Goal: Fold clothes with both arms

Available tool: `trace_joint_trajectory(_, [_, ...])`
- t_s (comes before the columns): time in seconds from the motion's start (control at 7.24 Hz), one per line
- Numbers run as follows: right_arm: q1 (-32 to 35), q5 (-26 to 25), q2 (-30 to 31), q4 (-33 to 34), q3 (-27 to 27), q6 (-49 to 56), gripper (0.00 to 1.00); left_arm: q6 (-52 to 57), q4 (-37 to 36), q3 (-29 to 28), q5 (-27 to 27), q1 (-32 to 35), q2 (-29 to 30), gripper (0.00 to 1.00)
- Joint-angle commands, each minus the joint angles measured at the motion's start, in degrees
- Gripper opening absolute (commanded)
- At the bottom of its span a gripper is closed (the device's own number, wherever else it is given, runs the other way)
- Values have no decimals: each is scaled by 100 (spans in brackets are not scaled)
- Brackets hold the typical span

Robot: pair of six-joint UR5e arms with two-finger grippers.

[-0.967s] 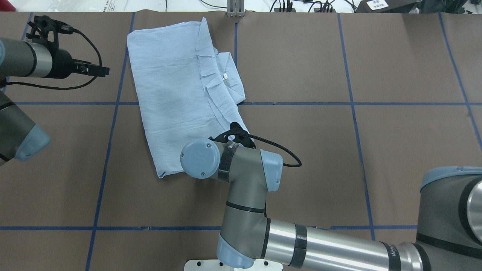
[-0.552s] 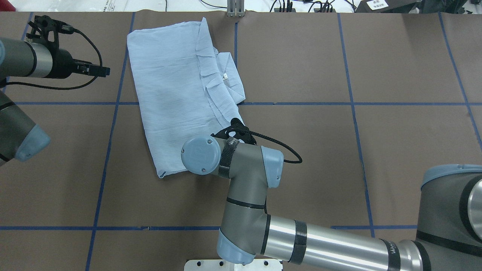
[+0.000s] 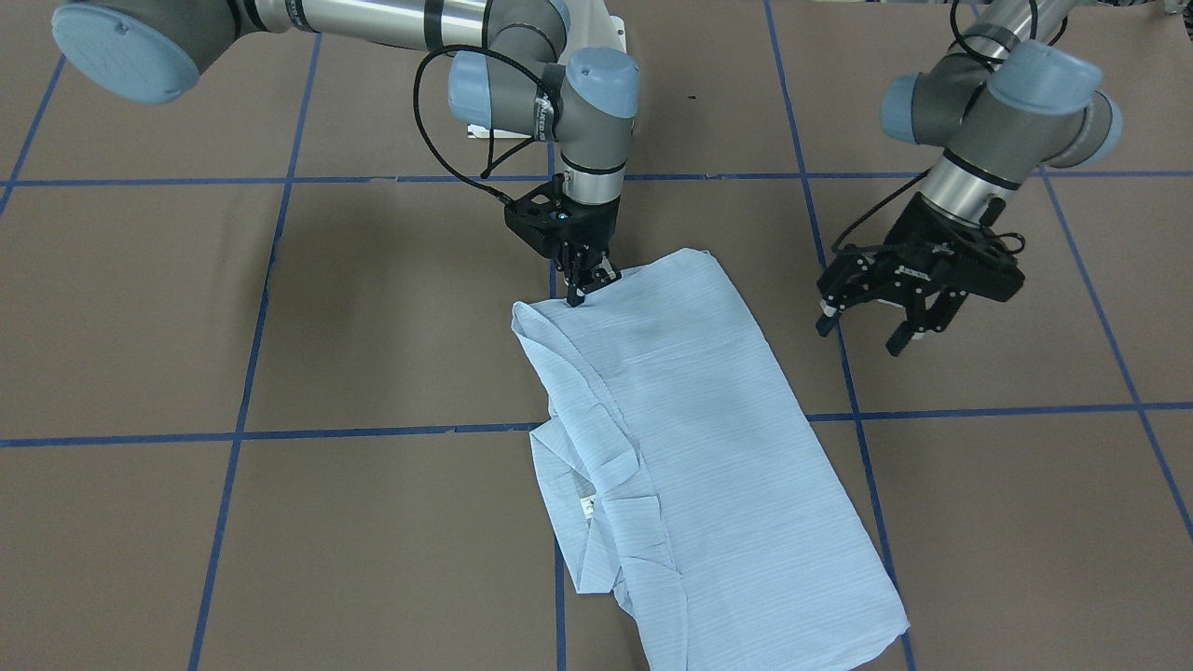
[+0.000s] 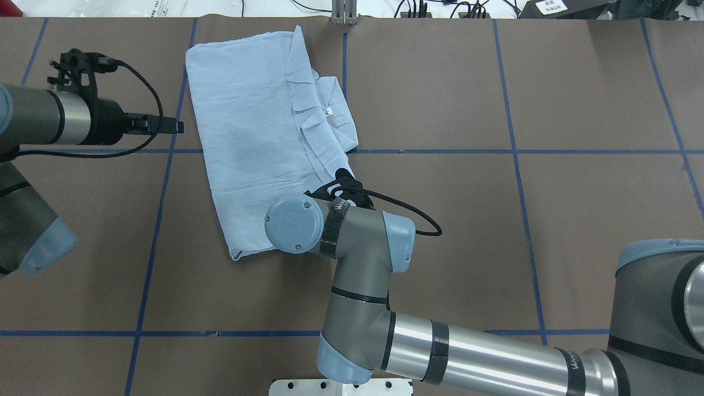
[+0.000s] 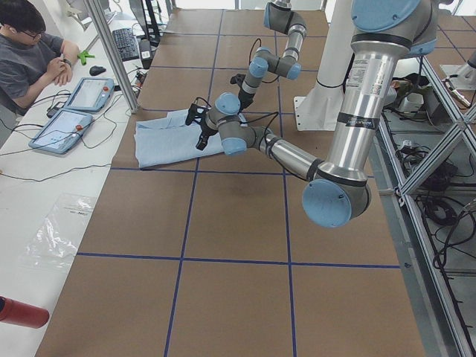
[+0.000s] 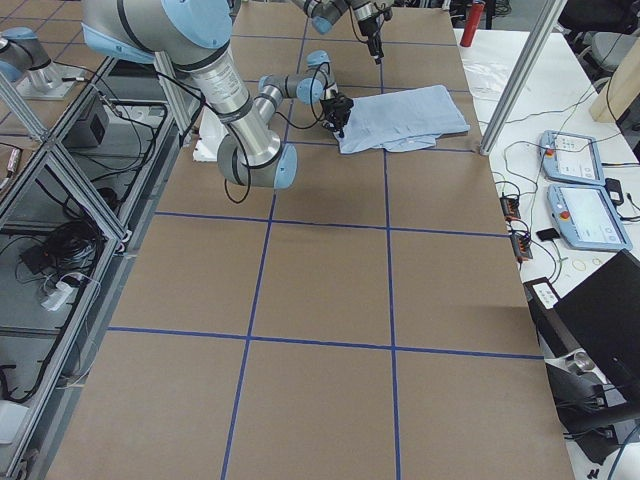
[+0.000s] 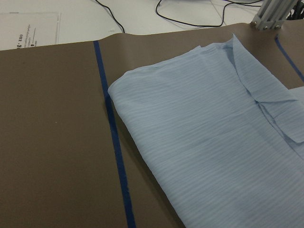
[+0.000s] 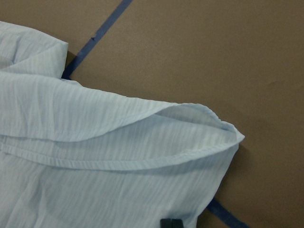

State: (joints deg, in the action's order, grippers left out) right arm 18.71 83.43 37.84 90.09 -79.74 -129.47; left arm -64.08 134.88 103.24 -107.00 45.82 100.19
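Left arm [image 4: 71, 118] has edged nearer the folded, pale blue shirt [image 4: 253, 137].

Left claw [image 4: 177, 126] moved toward shirt [image 4: 253, 126] long edge, also nearer robot. Right claw [image 3: 578, 291] edged slightly away from robot at shirt corner.

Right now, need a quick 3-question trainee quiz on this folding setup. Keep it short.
1. True or false: the left pincer is shut on the shirt.
2. Which is down at the shirt's edge? A. left pincer B. right pincer C. both
3. Fill in: seen from overhead, the collar lies on the shirt's side toward the robot's ____.

Key: 1. False: it is open and apart from the cloth. 2. B. 3. right.
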Motion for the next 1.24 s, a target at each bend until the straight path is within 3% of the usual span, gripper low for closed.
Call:
trace_joint_trajectory(0.0, [1,-37,4,-18,-42,0,0,-1488,-6,678,738,-1053,-516,100])
trace_joint_trajectory(0.14, [1,-81,-5,-18,-59,-8,0,-2225,-75,636,968,-1441,-535,100])
trace_joint_trajectory(0.28, [1,-82,12,-18,-111,-8,0,-2850,-276,610,1606,-1940,-518,94])
trace_joint_trajectory(0.55, [1,-90,12,-18,-138,-8,0,-3602,-742,566,1901,-2296,-239,62])
trace_joint_trajectory(1.1, [1,-134,21,-18,-130,0,0,-3726,-1210,137,1920,-2438,369,61])
